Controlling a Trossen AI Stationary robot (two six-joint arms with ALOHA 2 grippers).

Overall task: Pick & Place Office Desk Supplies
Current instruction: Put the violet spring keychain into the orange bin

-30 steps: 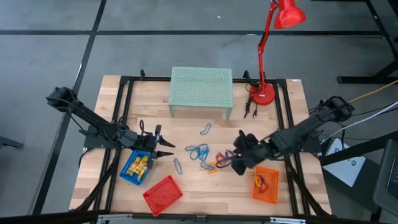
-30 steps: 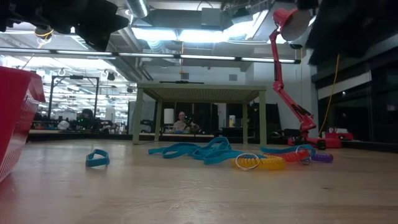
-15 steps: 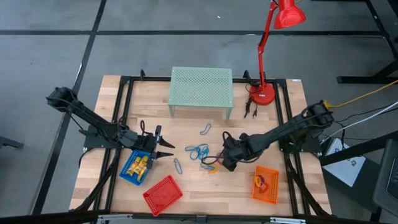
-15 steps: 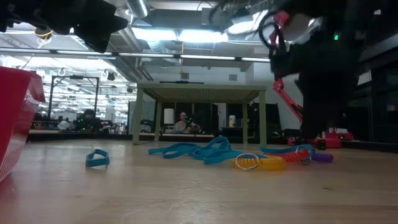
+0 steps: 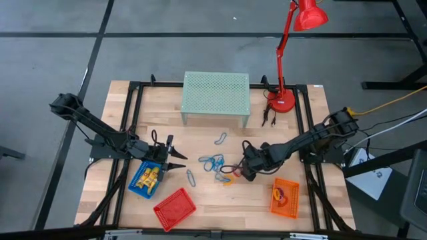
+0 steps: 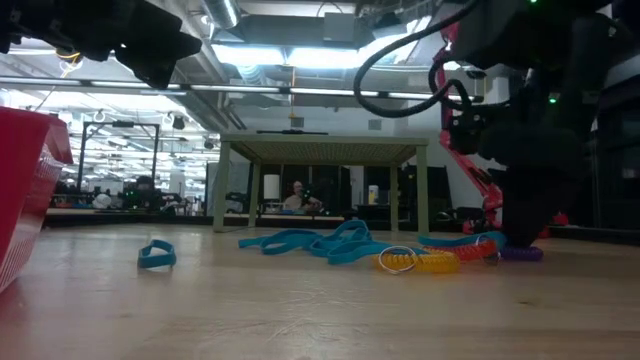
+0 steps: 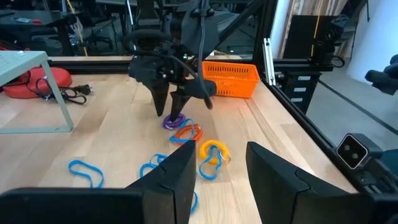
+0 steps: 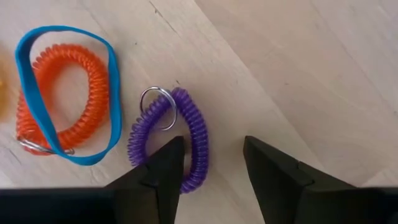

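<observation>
A purple coil ring (image 8: 168, 140) with a small metal ring lies flat on the wood beside an orange coil ring (image 8: 62, 102) circled by a blue loop (image 8: 113, 93). My right gripper (image 8: 211, 165) is open and low over the purple ring (image 5: 241, 172), pointing down, with one side of the coil between its fingers. More blue loops (image 5: 212, 162) and a yellow ring (image 5: 227, 179) lie to the left of it. My left gripper (image 5: 168, 157) waits open above the blue basket (image 5: 135, 181), which holds yellow pieces (image 5: 149, 177). My right gripper comes down from above on the purple ring's side (image 8: 198, 146), far from its metal ring. One finger (image 8: 165, 165) overlaps the coil in the wrist view, but I cannot tell whether it touches. The ring lies flat on the table.
An orange basket (image 5: 285, 208) with rings inside sits right of the right gripper, and a red basket (image 5: 175, 208) stands near the front edge. A green mesh shelf (image 5: 216, 97) and a red lamp (image 5: 283, 100) stand at the far side. One blue loop (image 5: 220, 139) lies alone.
My right gripper has come down from above the rings until its fingertips are at the purple ring on the table. The rings and loops have stayed where they were.
</observation>
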